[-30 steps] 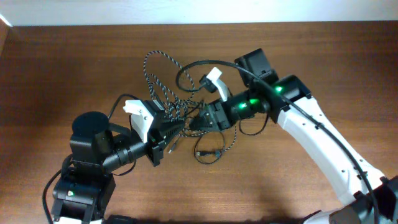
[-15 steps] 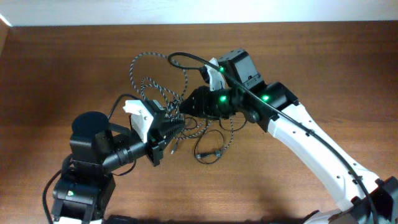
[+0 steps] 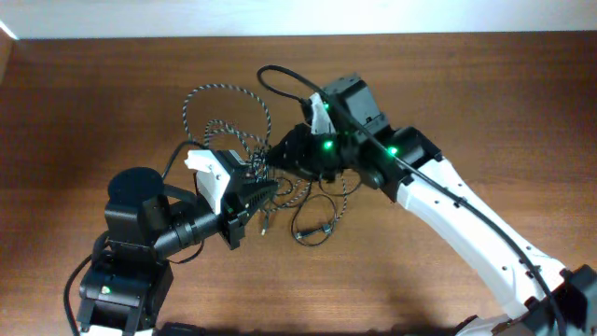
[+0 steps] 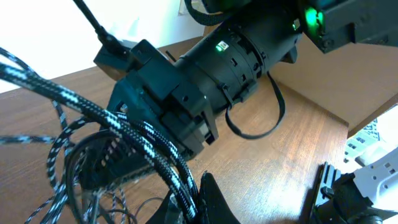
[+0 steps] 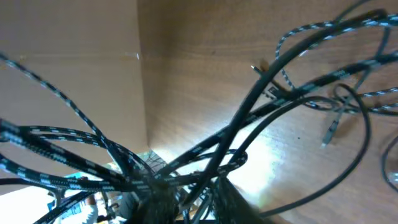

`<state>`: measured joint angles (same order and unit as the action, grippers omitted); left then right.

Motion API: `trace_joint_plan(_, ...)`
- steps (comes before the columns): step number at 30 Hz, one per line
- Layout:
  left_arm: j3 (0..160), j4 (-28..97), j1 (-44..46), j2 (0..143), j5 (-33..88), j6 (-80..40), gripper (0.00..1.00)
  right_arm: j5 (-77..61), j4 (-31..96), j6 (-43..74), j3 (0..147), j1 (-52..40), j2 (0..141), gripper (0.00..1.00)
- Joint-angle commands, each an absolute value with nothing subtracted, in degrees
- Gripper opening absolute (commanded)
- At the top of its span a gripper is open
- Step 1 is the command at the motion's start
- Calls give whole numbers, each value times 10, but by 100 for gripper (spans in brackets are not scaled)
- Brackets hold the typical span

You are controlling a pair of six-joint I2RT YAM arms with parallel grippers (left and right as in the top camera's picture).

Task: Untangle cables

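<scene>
The speckled cable (image 3: 224, 87) loops across the table's middle, tangled with the thin black cable (image 3: 300, 222), whose small loop and plug lie on the wood. My left gripper (image 3: 264, 189) is shut on a strand of the speckled cable (image 4: 93, 109), which runs down between its jaws (image 4: 193, 208). My right gripper (image 3: 272, 159) sits just beyond the left one, almost touching it. It is closing on a bunch of speckled strands (image 5: 336, 25) in the knot, held off the table (image 5: 186, 199). The thin black cable (image 5: 365, 134) hangs below.
A thick black lead (image 3: 280, 75) arcs from the right arm over the tangle. The right arm's body (image 4: 249, 50) fills the left wrist view close ahead. Bare wooden table (image 3: 485, 93) lies around; the far edge meets a white wall.
My right gripper has moved left and towards the far side with its bunch of strands, dragging the speckled loops leftwards and wider. The left arm has stayed put.
</scene>
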<state>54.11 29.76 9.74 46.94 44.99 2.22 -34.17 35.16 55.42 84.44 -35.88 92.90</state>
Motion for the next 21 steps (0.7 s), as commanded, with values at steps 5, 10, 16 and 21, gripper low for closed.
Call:
trace_joint_plan(5, 546, 309, 97, 467, 463, 35, 0, -295, 329, 571, 844, -379, 940, 4)
trace_joint_plan(10, 546, 333, 97, 467, 434, 36, 0, -271, 345, 447, 844, -294, 885, 4)
trace_joint_plan(16, 546, 359, 97, 469, 376, 35, 0, -220, 440, 417, 844, -156, 773, 4)
trace_joint_plan(21, 544, 447, 97, 520, 203, -10, 5, -303, 461, 402, 844, -48, 700, 4)
